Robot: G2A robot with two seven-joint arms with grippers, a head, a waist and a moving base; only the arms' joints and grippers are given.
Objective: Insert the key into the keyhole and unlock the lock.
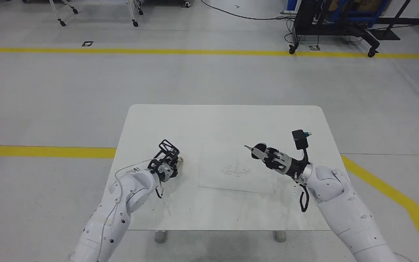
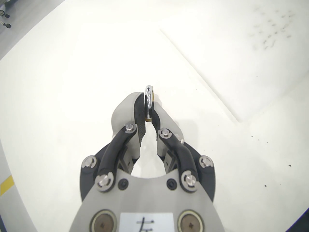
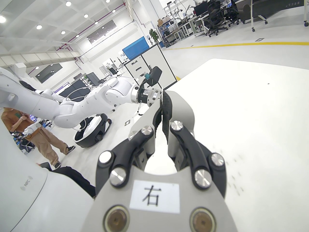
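Nearest the top camera, both arms sit over the white surface (image 1: 222, 124), one at each side. The left claw (image 1: 172, 156) is clenched on the small brass lock (image 1: 179, 160), holding it just above the surface. The right claw (image 1: 260, 152) grips the key (image 1: 249, 148), whose thin metal blade points across towards the lock. Key and lock are well apart, with bare surface between them.

From the left wrist, I see the black ribbed pads (image 2: 139, 112) clamped on the lock's body. The shiny shackle (image 2: 149, 96) stands out past the tips, edge-on to me. I cannot tell from this angle which way the keyhole faces.

From the right wrist, that claw's pads are pressed tight together. The key lies beyond the tips, too thin and too hidden for me to make out. The left arm shows farther off, across the surface.

I judge that both pick-ups are done and the step in hand is bringing the two together, with insertion not yet begun. The next move calls for lining the blade up with the keyhole, so I would first confirm where that hole faces. Then comes a slow, straight approach. Any tilt could jam the tip or twist the key in the pads. The left grip must also hold the lock firm against the push and the turn.
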